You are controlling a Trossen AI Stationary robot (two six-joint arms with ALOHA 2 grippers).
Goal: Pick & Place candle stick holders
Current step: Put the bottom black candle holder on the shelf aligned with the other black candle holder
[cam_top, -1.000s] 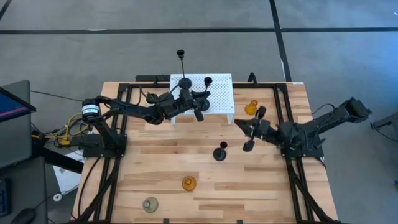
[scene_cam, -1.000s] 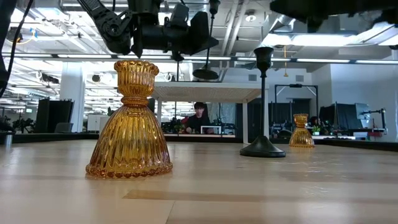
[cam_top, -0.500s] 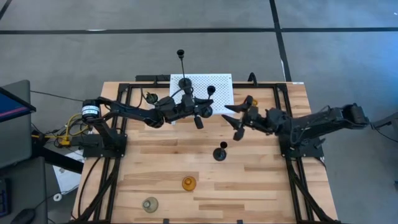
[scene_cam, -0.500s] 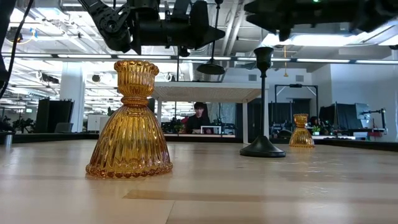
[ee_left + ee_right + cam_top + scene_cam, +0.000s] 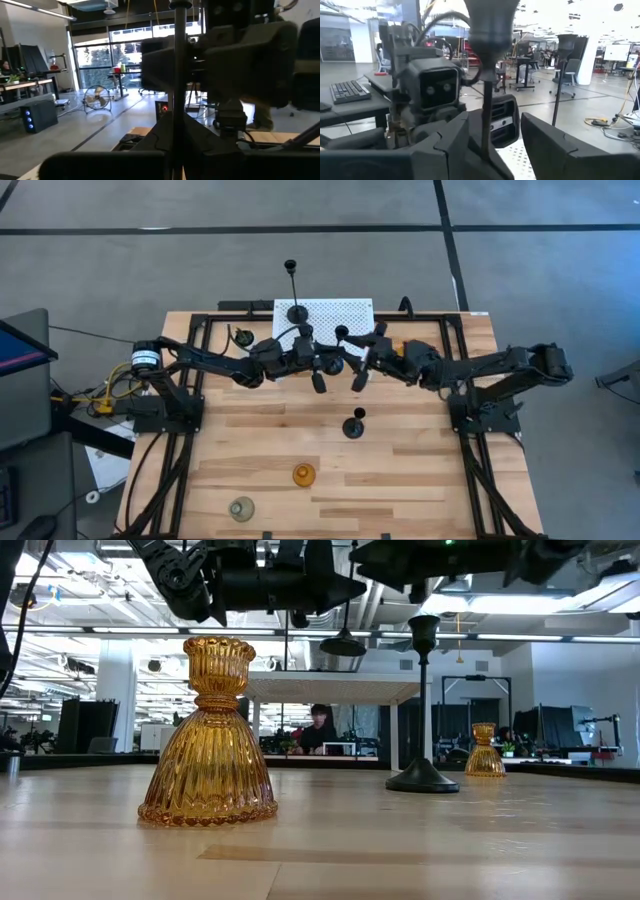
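Fingers of the left gripper (image 5: pixel 322 364) pinch a black candle holder's (image 5: pixel 341 333) stem aloft; right gripper (image 5: pixel 362 366) fingers straddle it, spread, apparently for handover.

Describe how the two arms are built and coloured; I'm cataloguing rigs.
Both arms are dark, jointed links ending in blocky black two-finger grippers: left gripper, right gripper. The left arm's base carries a silver motor band with yellow and orange cables beside it.
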